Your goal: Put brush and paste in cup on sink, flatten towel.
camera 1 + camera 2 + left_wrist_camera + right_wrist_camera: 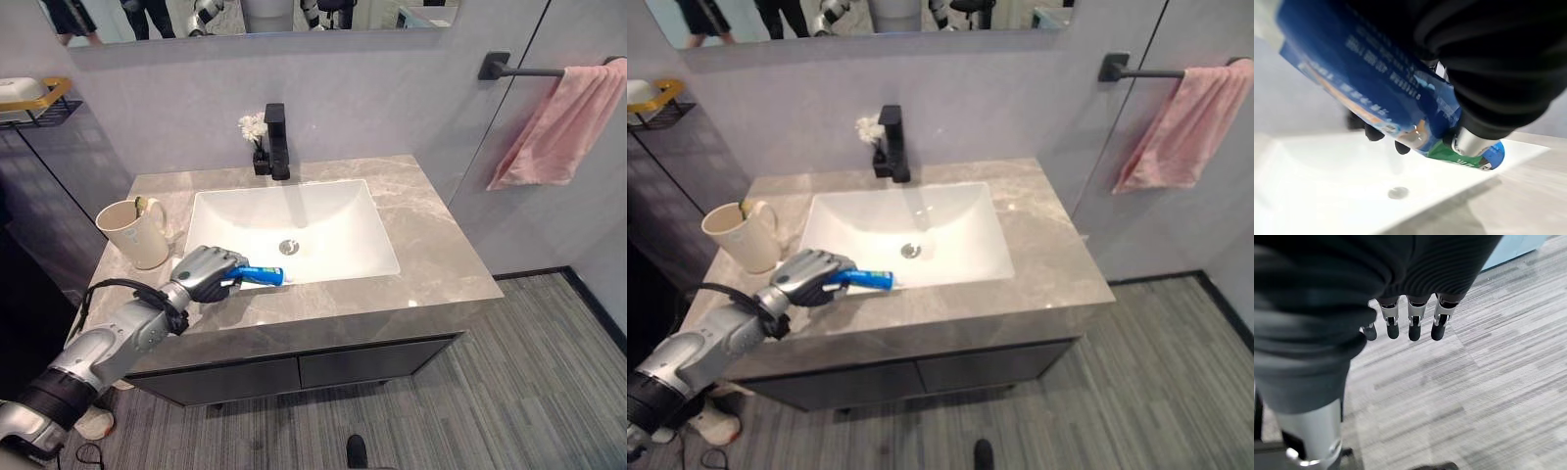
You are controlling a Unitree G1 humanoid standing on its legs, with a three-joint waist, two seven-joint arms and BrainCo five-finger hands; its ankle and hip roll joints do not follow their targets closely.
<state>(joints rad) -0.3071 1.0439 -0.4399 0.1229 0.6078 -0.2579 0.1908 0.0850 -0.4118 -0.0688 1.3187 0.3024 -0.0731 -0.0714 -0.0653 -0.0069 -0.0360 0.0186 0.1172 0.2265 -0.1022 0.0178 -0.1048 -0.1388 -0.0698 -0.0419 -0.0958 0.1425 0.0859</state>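
I see one toothpaste tube point(257, 275) clasped in my left robot hand point(207, 273), fingers curled round it, at the front left rim of the sink point(294, 231). One cream cup point(135, 232) stands on the counter point(431, 255) left of the sink, something green poking from it. One pink towel point(551, 124) hangs bunched on the wall bar, well right of the sink. One black faucet point(277, 141) and a small flower stand behind the sink. My right robot hand point(1410, 316) hangs over the floor, fingers relaxed and empty.
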